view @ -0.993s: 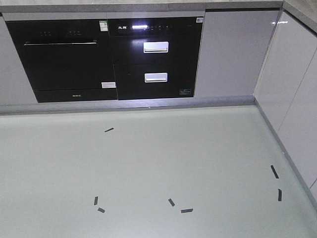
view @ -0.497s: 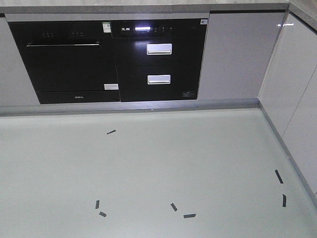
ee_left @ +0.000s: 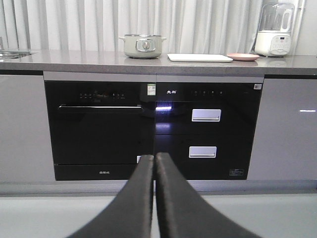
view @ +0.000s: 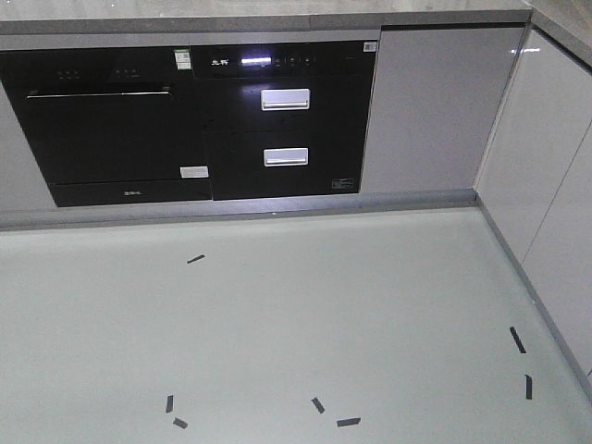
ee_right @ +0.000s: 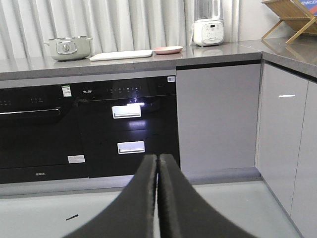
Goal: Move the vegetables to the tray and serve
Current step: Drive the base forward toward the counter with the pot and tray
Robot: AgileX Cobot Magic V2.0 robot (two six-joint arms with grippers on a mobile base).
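The cream-white tray lies flat on the grey countertop, seen edge-on in the left wrist view; the tray also shows in the right wrist view. No vegetables show in any view. My left gripper is shut with nothing between its dark fingers, held low and well short of the cabinets. My right gripper is also shut and empty, pointing at the cabinet front. Neither gripper appears in the front view.
A pale green lidded pot stands left of the tray, a round pink plate and a white blender to its right. Black built-in appliances fill the cabinet front. White cabinets form a corner at right. Tape marks dot the floor.
The front view has shifted: the appliances have slid left and the floor tape marks sit lower in the frame, so the base has moved relative to the cabinets.
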